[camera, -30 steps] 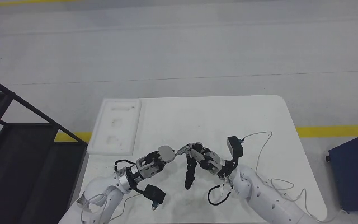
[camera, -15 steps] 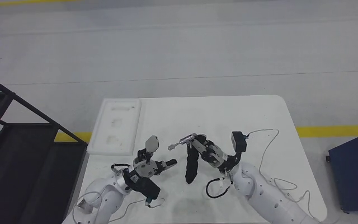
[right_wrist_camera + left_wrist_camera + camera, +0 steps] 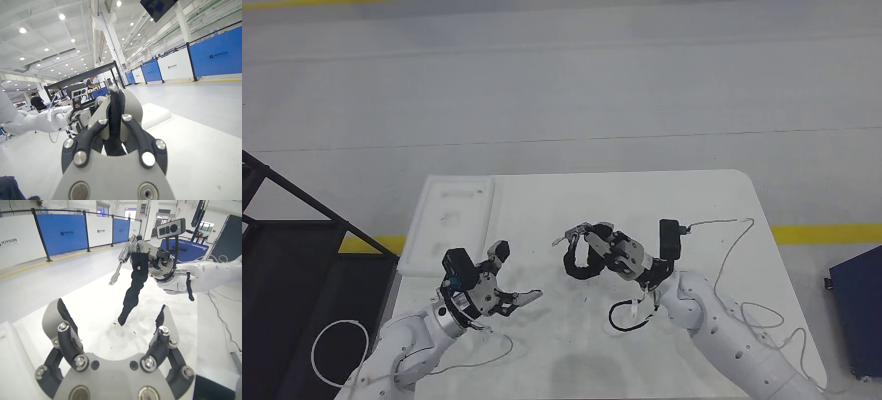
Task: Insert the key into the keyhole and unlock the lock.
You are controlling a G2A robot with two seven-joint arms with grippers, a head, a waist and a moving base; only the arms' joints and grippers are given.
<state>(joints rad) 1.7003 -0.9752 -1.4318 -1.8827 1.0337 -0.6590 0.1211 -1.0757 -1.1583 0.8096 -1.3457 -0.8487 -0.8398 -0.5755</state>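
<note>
Key (image 3: 115,276) sits in the lock (image 3: 126,249), which the right gripper (image 3: 115,98) grips. Left gripper (image 3: 112,303) is wide open; next it should grip the black strap and pull it free.

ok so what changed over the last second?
The left pincer let go of the small silver metal key, opened and drew back toward its own side of the white table. The key stayed in the end of the silver cylindrical lock. The right pincer stayed shut on that lock, shifting slightly away from the robot. The black fabric strap still hangs from it.
</note>
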